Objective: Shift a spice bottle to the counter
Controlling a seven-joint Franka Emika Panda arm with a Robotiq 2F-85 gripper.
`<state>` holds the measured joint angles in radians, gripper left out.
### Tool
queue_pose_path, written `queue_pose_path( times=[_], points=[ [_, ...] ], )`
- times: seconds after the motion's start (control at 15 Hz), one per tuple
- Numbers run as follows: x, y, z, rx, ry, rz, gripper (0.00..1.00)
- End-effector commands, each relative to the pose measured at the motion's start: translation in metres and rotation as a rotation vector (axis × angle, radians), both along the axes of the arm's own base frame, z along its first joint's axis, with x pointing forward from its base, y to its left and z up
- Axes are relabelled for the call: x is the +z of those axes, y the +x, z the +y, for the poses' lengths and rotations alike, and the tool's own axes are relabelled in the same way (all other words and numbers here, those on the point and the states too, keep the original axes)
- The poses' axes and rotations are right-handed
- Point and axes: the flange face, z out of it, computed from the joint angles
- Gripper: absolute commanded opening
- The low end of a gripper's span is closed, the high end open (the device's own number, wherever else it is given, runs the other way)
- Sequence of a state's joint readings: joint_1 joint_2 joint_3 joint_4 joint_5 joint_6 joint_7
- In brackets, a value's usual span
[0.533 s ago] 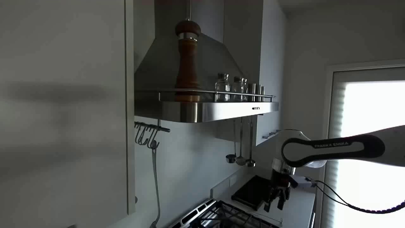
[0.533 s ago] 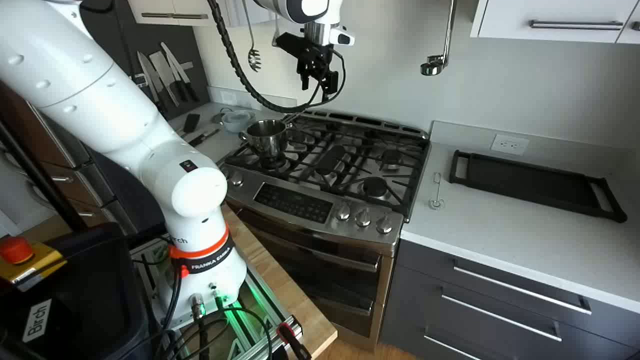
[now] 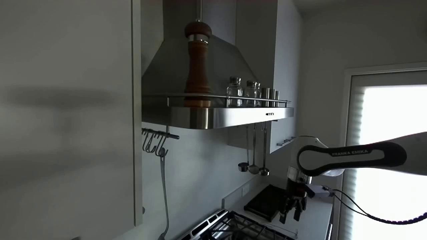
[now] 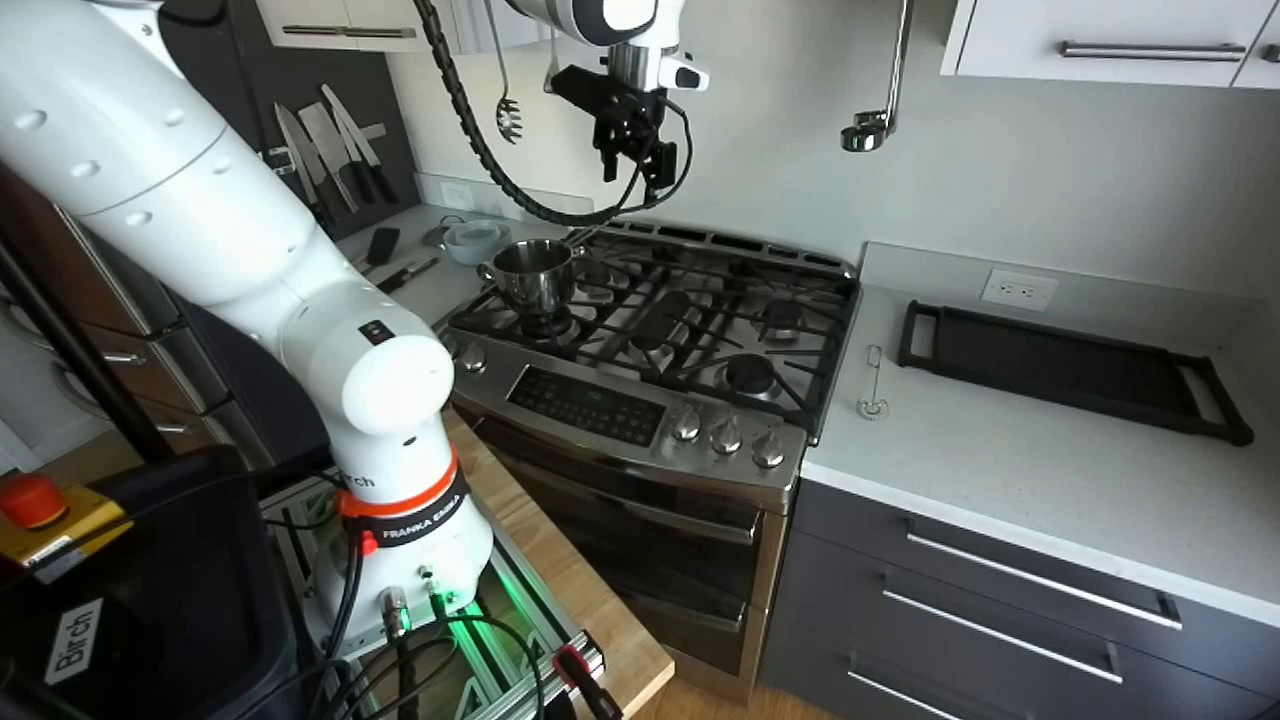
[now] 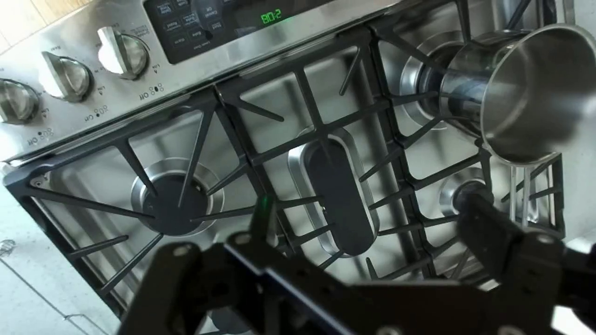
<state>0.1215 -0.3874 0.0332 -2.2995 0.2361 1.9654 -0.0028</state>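
Note:
Glass spice bottles with metal lids stand upright on the range hood's railed shelf in an exterior view; the nearest bottle (image 3: 234, 93) is clear glass, with another bottle (image 3: 251, 93) behind it. The pale counter (image 4: 1000, 480) lies right of the cooktop, and it also shows in an exterior view (image 3: 315, 213) and at the left of the wrist view (image 5: 32, 293). My gripper (image 3: 290, 217) hangs pointing down, below and beyond the hood, above the cooktop (image 4: 660, 330). In the wrist view the gripper (image 5: 368, 202) is open, its fingers wide apart with nothing between them.
A tall wooden pepper mill (image 3: 198, 70) and metal canisters (image 3: 265, 96) share the hood shelf behind its rail (image 3: 213, 96). Ladles (image 3: 264, 171) hang below the hood. A steel pot (image 4: 533, 275) stands on the cooktop. A black tray (image 4: 1070, 365) and a whisk (image 4: 873, 385) lie on the counter.

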Motion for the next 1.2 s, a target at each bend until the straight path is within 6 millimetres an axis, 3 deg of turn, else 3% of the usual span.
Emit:
queue_pose_path(
  times=[0.0, 0.2, 0.4, 0.87, 0.93, 1.13],
  points=[
    [0.015, -0.018, -0.014, -0.045, -0.11, 0.054, 1.0],
    [0.033, -0.035, -0.029, -0.103, -0.277, 0.067, 1.0],
    [0.065, -0.049, -0.038, -0.169, -0.419, 0.012, 1.0],
    [0.174, -0.097, -0.015, -0.294, -0.732, -0.191, 1.0],
    [0.152, -0.082, -0.02, -0.245, -0.658, -0.152, 1.0],
    [0.164, -0.088, -0.015, -0.246, -0.665, -0.178, 1.0]
  ],
)
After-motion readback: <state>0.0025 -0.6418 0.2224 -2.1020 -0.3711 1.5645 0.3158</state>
